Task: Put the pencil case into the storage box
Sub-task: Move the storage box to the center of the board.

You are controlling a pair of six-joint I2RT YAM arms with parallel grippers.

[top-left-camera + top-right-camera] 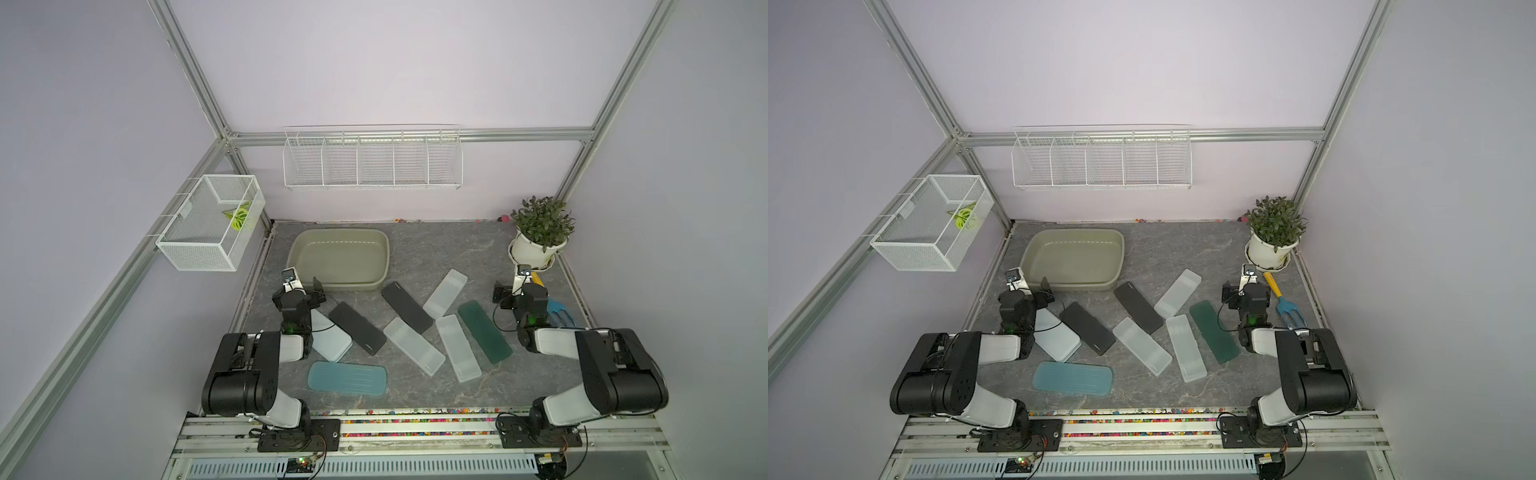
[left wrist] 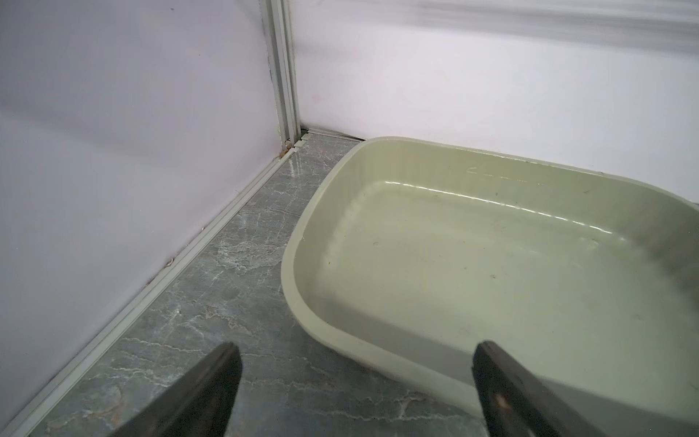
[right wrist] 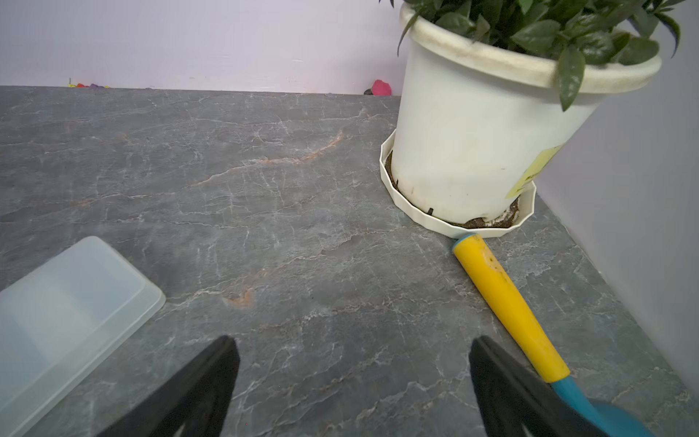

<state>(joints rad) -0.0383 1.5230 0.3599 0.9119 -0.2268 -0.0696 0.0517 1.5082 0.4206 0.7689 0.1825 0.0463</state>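
Left tool (image 2: 357, 346), right tool (image 3: 353, 340) spread; storage box (image 1: 338, 259) empty.
We judge the black pencil case (image 1: 357, 328) light, stiff, slick: pinch across its width.

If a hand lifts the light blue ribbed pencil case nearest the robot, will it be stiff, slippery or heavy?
Probably stiff: the light blue ribbed pencil case keeps straight edges and lies flat. Its ridges may give grip, though the plastic looks smooth. It looks thin, so likely light, and it should not roll.

Left hand (image 2: 356, 350) and right hand (image 3: 353, 342) both gape wide, holding nothing.
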